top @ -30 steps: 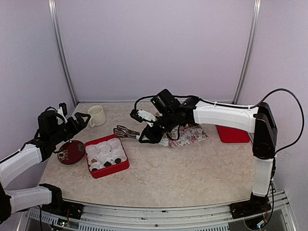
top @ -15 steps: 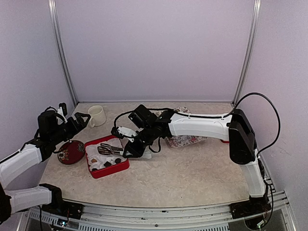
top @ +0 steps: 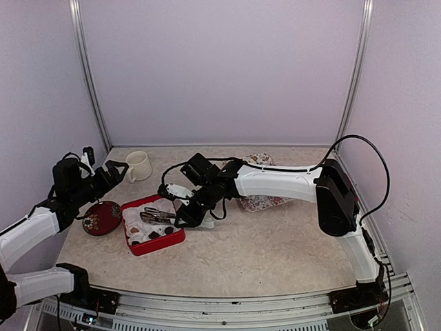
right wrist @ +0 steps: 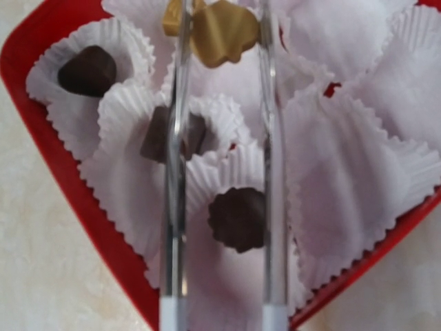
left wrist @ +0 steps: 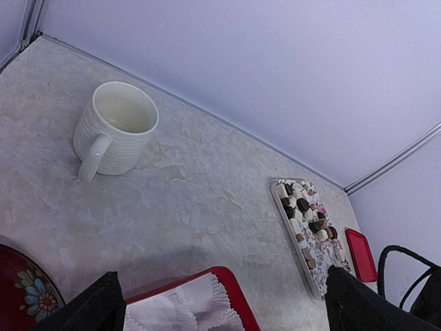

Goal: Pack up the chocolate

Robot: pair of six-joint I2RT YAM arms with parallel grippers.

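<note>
Right gripper (top: 182, 212) now over tray (top: 162, 243), tan chocolate (right wrist: 224, 31) at tip of tongs (right wrist: 176, 172).

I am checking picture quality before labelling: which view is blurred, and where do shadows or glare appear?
Right wrist view: soft; the metal tongs are blurred with glare streaks, yet the dark brown chocolate pieces in white paper cups are recognisable. Left wrist view: sharper; the white ribbed ceramic mug casts a faint shadow. Top view: even diffuse light, no hard shadows.
</note>
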